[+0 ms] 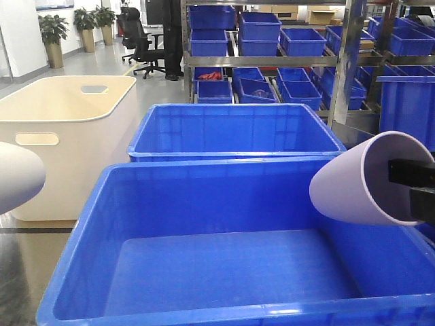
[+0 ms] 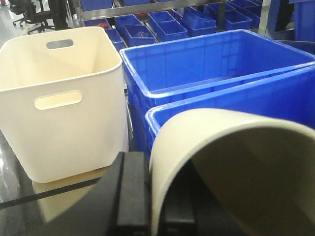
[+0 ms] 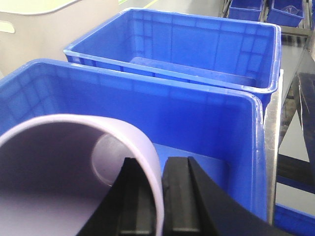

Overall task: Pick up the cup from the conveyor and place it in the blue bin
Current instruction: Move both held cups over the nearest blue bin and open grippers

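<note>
Cream tub [image 1: 81, 170]: seen ahead and to the left of the left gripper [image 2: 156, 206], standing on the floor. A handle cut-out is shown in each of two walls.
Left gripper: clamped on the rim of a cream cup [image 2: 246, 167] — one black finger is set outside the wall, the other inside the mouth.
Cream cup: held on its side, mouth turned back toward the wrist. In the front view only its rounded body is seen, at the left edge, outside the left wall of the blue bin [image 1: 217, 197].
Blue bin: placed ahead of and below both grippers, lying between them.
Second blue crate [image 1: 231, 125]: set just beyond the blue bin, farther from both grippers, rim beside rim. Whether they touch cannot be told.
Lilac cup [image 1: 353, 180]: held on its side over the right part of the blue bin, base pointed away from the right gripper [image 3: 160, 196].
Right gripper: closed on the lilac cup's rim — the wall is pinched between two black fingers.
Shelf bins [image 1: 258, 27]: stacked on a steel rack well beyond both grippers, behind the second blue crate.
</note>
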You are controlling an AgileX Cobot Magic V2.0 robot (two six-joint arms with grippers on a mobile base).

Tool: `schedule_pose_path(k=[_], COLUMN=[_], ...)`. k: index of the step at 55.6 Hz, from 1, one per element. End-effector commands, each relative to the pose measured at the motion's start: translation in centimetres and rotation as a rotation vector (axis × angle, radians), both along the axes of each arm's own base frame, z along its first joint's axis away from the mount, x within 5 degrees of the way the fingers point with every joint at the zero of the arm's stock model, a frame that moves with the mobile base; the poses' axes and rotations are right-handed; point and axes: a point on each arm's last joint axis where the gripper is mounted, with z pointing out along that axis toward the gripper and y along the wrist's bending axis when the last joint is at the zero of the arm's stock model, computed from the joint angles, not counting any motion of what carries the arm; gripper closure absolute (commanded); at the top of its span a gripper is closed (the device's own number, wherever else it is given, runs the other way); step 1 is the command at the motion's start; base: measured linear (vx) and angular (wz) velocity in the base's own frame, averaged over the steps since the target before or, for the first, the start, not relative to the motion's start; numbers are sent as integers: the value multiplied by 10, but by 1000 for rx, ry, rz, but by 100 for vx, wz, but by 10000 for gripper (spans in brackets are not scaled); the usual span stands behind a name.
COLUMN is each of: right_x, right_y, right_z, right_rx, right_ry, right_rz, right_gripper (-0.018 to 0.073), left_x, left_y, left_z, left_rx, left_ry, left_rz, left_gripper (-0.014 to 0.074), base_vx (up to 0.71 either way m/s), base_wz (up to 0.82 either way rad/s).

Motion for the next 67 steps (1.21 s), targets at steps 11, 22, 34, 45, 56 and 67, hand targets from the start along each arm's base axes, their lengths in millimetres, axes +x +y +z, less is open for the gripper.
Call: schedule_pose_path(k=[11, 22, 34, 45, 56, 67], right_x=[12, 37, 61, 76, 76, 77], right_y=[1, 5, 13, 17, 17, 16], right_z=[13, 2, -13, -25, -25, -23], right_rx=[46, 55, 141, 147, 134, 131], right_ry=[-101, -69, 5, 57, 49, 26], right_rz=[-28, -40, -34, -35, -34, -38], right_gripper=[568, 565, 547, 474, 272, 90], left_x=[35, 64, 87, 108, 115, 114], left_y=[-11, -28, -61, -80, -81, -82], left_z=[3, -7, -21, -44, -51, -51], left_rx=[-52, -105, -161, -175, -172, -172], left_ry=[-30, -33, -25, 70, 92, 94], left_rz=[-79, -227, -379, -428, -417, -425], left_gripper=[596, 596, 582, 494, 287, 134], base_vx=[0, 0, 0, 0, 0, 0], base_wz=[0, 0, 0, 0, 0, 0])
